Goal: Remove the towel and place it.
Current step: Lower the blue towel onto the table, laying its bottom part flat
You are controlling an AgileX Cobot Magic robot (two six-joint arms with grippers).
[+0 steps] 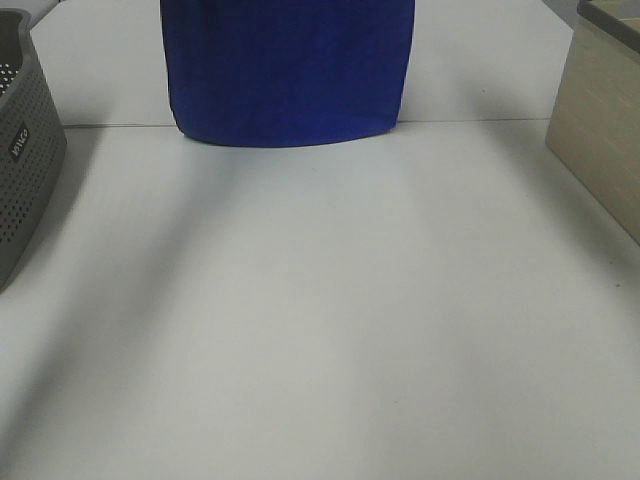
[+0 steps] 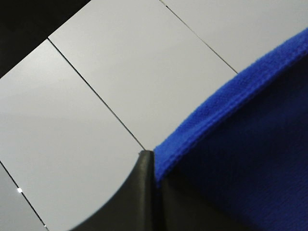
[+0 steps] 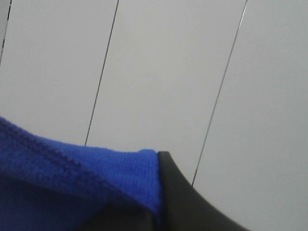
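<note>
The royal-blue towel (image 1: pixel 288 70) hangs at the top middle of the exterior high view, its rounded lower edge just above the white table (image 1: pixel 320 320); its upper part runs out of frame. Neither gripper shows in that view. In the left wrist view my left gripper (image 2: pixel 153 166) is shut on one hemmed edge of the towel (image 2: pixel 240 144), the cloth pinched between black fingers (image 2: pixel 137 192). In the right wrist view my right gripper (image 3: pixel 158 166) is shut on another edge of the towel (image 3: pixel 62 187), beside a black finger (image 3: pixel 187 202).
A grey perforated basket (image 1: pixel 25 170) stands at the left edge of the table. A beige box (image 1: pixel 600 130) stands at the right edge. A seam (image 1: pixel 110 126) crosses the tabletop near the towel's lower edge.
</note>
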